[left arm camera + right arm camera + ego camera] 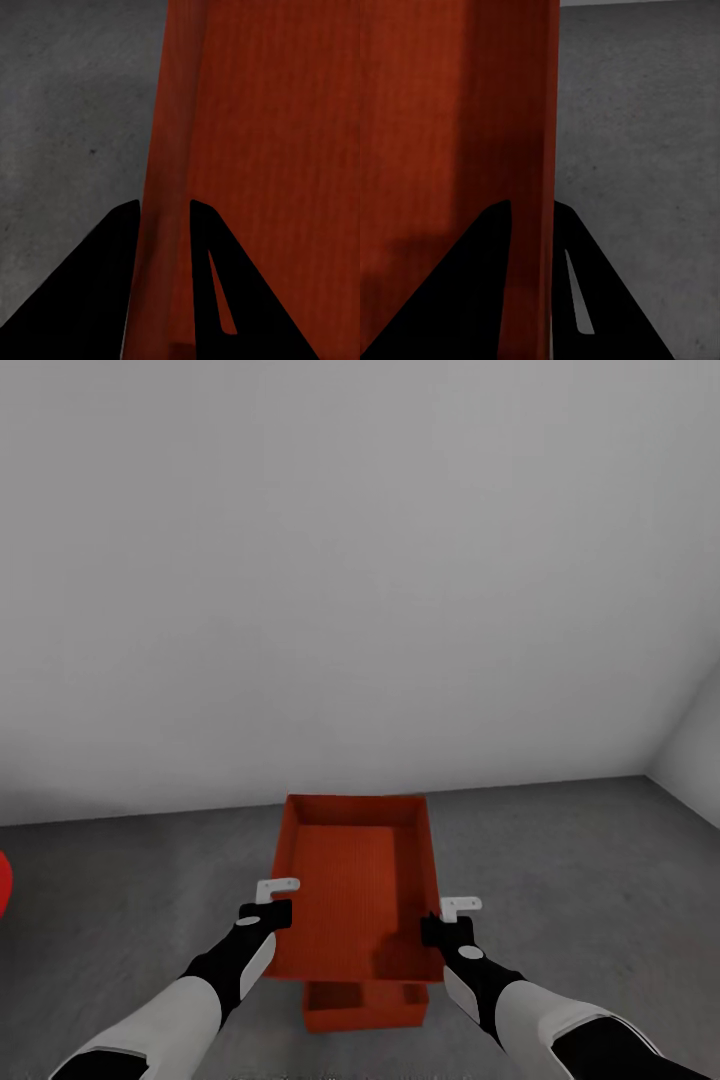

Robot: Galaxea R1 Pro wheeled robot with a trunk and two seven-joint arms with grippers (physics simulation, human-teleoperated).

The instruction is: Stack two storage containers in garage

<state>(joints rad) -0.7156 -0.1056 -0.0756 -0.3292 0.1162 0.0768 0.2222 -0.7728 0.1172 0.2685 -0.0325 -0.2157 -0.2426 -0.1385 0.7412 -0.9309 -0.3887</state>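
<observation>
So both arms are holding one storage container (355, 885) up in front of the robot, open top facing up, pretty much level. Its long axis runs straight away from the robot toward the grey-white wall (360, 560), short ends near and far. The left hand (268, 905) is pinching the left long wall near the closer end, and the right hand (448, 920) is pinching the right long wall at about the same spot. In the left wrist view the dark fingers (97, 300) sit on either side of the thin orange-red wall (169, 225), one inside the bin and one outside. The right wrist view shows the same deal, fingers (472, 300) clamped either side of the wall edge (536, 225).

The second container (365, 1005) is lower down, sitting on the dark grey floor (580, 880), and the held one covers most of it from the head camera. You just see its near end poking out below the held bin's near edge, between the two forearms. Looks lined up the same way, but I can't tell if the two are touching or if there's a gap.

There's a sliver of something glossy red (4, 880) at the far left edge. The side wall's corner shows at the right.
</observation>
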